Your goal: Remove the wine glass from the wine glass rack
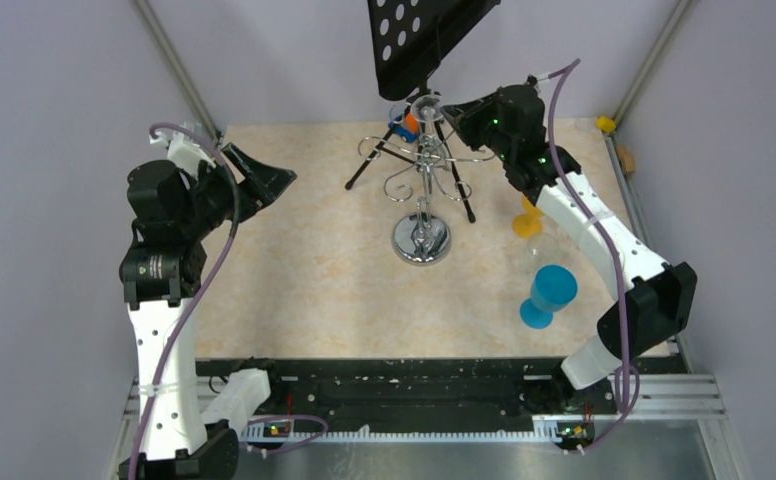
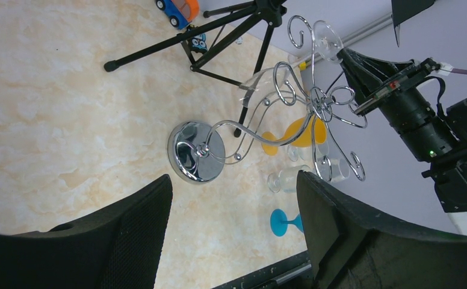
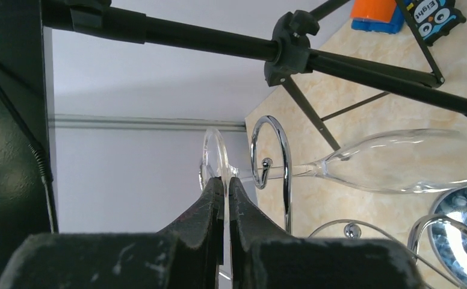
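My right jaws are clenched on the thin foot of the wine glass (image 3: 393, 161), with the fingertips (image 3: 210, 208) pinching the disc edge-on. The glass stem passes through a scrolled arm at the top of the wine glass rack (image 1: 421, 240), so the glass hangs on the rack. My left jaws are released with nothing between them, hovering at the desk's (image 1: 294, 280) 9 o'clock. From above, the rack stands toward 12 o'clock of centre. The black tripod stand (image 1: 419, 40) is behind it, and a blue goblet (image 1: 552, 288) sits at the rack's 4 o'clock.
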You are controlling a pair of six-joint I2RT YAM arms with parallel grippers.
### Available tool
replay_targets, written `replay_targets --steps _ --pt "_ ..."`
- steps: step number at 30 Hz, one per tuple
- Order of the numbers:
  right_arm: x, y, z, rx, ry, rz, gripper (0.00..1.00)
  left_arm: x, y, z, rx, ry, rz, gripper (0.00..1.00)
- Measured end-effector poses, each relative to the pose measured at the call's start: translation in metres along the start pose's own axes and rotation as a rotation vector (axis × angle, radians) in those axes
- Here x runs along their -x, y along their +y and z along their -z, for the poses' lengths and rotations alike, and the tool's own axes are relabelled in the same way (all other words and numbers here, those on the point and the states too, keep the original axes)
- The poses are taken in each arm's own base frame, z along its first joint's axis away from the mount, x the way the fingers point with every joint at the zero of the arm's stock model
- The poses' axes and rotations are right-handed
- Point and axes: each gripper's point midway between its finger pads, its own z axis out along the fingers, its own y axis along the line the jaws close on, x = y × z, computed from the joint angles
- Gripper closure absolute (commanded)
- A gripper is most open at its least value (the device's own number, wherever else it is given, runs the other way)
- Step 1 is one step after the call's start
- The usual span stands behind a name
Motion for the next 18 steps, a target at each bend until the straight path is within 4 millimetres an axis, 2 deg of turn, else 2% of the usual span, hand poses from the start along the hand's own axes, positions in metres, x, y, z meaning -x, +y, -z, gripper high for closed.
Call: replay_targets --steps 3,11,18 --pt "0.000 -0.003 -0.007 -0.007 -0.010 0.022 1.00 0.000 0.000 0.000 0.000 0.000 0.000 0.21" --pt "0.022 0.025 -0.010 0.047 -0.111 0.072 1.00 0.000 0.000 0.000 0.000 0.001 0.000 0.21" --pt "0.042 0.021 -0.011 0.015 -0.215 0.111 1.00 0.000 0.001 -0.001 0.001 0.002 0.001 0.22"
